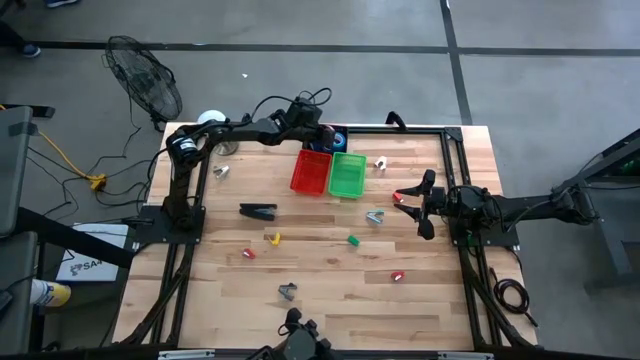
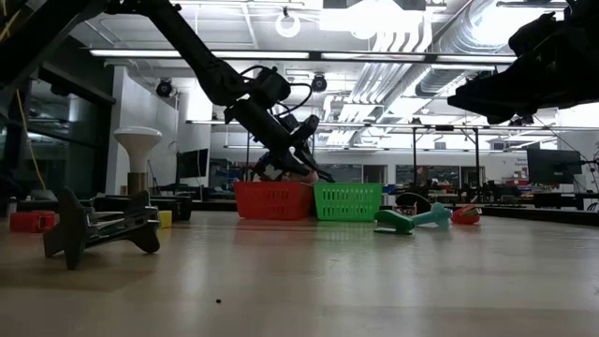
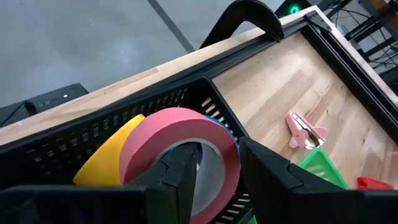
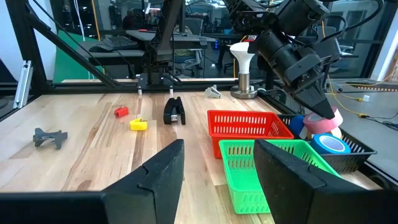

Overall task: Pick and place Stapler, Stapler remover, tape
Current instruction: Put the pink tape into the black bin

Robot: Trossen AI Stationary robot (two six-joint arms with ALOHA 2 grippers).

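My left gripper [image 1: 325, 136] reaches over the black basket [image 3: 93, 134] at the table's far edge and is shut on a pink tape roll [image 3: 180, 146]. A yellow roll [image 3: 109, 155] and a blue roll [image 4: 329, 144] lie in that basket. The black stapler [image 1: 258, 210] lies flat on the table's left middle. A teal and grey staple remover [image 1: 375, 216] lies near my right gripper [image 1: 428, 205], which hovers open at the right side, touching nothing. Another grey remover [image 1: 288, 290] rests near the near edge. My left gripper holds the pink tape roll by its ring wall [image 3: 227, 158]. One finger [image 3: 180, 177] is inside the open centre and the other finger [image 3: 267, 177] is outside. The fingers slant down from the table's left. The roll stands on edge over the basket, above the blue roll [image 4: 320, 126].
A red basket [image 1: 311, 172] and a green basket [image 1: 347, 174] stand side by side just near of the black one. Small red [image 1: 398, 276], yellow [image 1: 274, 238] and green [image 1: 353, 240] pieces are scattered mid-table. A pink remover [image 3: 305, 130] lies right of the baskets.
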